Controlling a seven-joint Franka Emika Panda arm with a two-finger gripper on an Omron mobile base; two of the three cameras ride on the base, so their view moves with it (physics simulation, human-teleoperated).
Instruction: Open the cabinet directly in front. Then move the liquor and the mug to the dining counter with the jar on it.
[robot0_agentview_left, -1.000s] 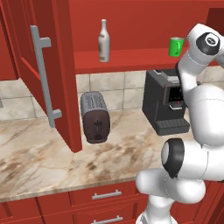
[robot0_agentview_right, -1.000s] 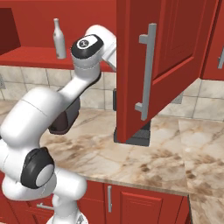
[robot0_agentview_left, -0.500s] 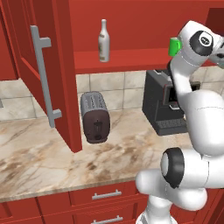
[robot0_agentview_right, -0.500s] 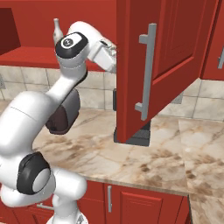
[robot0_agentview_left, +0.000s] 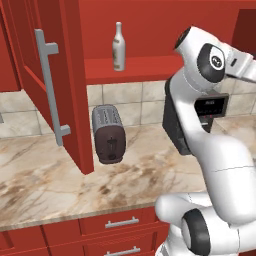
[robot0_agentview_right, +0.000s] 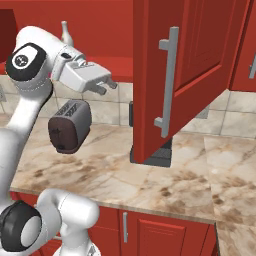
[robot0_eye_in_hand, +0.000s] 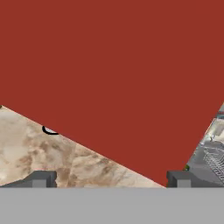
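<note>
The cabinet stands open: its left door (robot0_agentview_left: 45, 75) and right door (robot0_agentview_right: 190, 75) swing out over the counter, each with a long metal handle (robot0_agentview_right: 167, 82). On the cabinet shelf stands the liquor (robot0_agentview_left: 118, 46), a pale slim bottle; its neck (robot0_agentview_right: 65, 31) also pokes up behind my arm. My gripper (robot0_agentview_right: 106, 87) hangs above the level of the shelf, pointing toward the right door, open and empty. In the hand view the fingertips (robot0_eye_in_hand: 41, 178) sit far apart before the red door face (robot0_eye_in_hand: 113, 65). The mug is hidden behind my arm. The dining counter and the jar are out of view.
A dark toaster (robot0_agentview_left: 108, 133) sits on the marbled counter (robot0_agentview_left: 45, 185) under the shelf. A black coffee machine (robot0_agentview_left: 172, 125) stands behind my arm, partly under the right door (robot0_agentview_right: 152, 155). Red drawers (robot0_agentview_left: 120, 222) run below the counter edge.
My arm has swung round: the elbow moved left in the right base view and the hand dropped lower, still above the level of the shelf. The arm now covers the mug. The jaws stayed open.
</note>
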